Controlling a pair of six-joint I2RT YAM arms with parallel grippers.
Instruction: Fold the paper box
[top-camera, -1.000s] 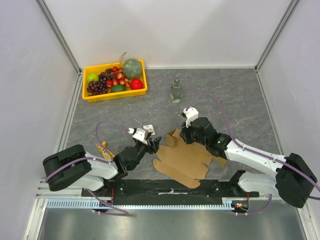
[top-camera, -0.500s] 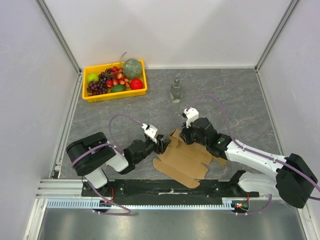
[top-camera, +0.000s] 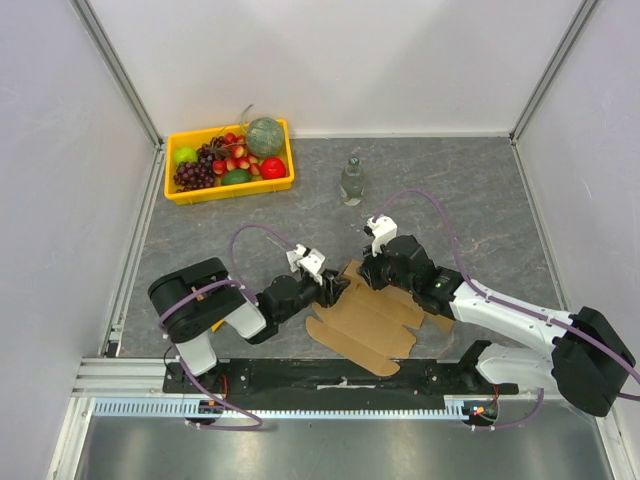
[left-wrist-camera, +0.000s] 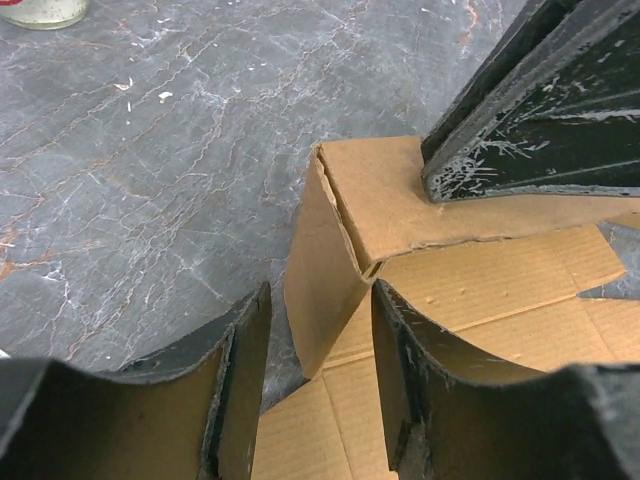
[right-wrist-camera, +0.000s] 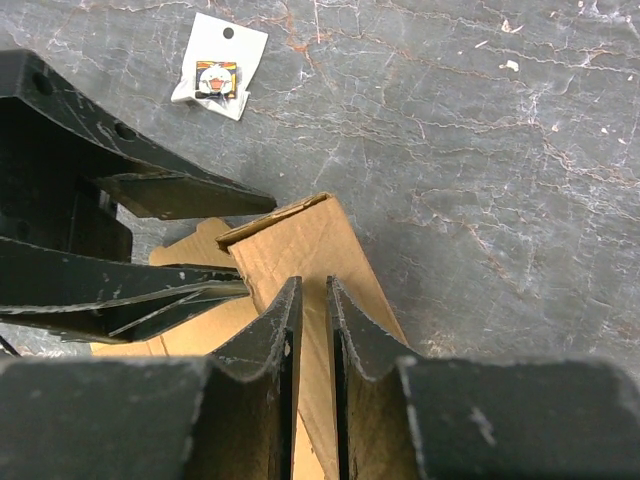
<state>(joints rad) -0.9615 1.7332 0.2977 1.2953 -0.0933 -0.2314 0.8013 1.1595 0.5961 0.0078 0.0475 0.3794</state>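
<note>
Left gripper: jaws partly apart, one finger on each side of a raised flap; neither finger is clearly pressing it.
Right gripper: jaws narrow, apparently pressing on the face of the adjoining folded panel, though its own camera does not show the contact cleanly.
Paper box: a mostly flat brown sheet on the table, near the front edge between the two arms.
Long axis: seen from overhead, it runs from far-left to near-right.
Key relation: the flap stands at the sheet's far-left corner, straight ahead of the left gripper, with its face roughly in line with the left fingers. The left arm is nearer its free edge, and the right gripper reaches the adjoining panel from the opposite side.
Hidden: the crease at the flap's foot, and the sheet's right part under the right arm.
Nearby: a small printed card lies on the table, apart from the box.
</note>
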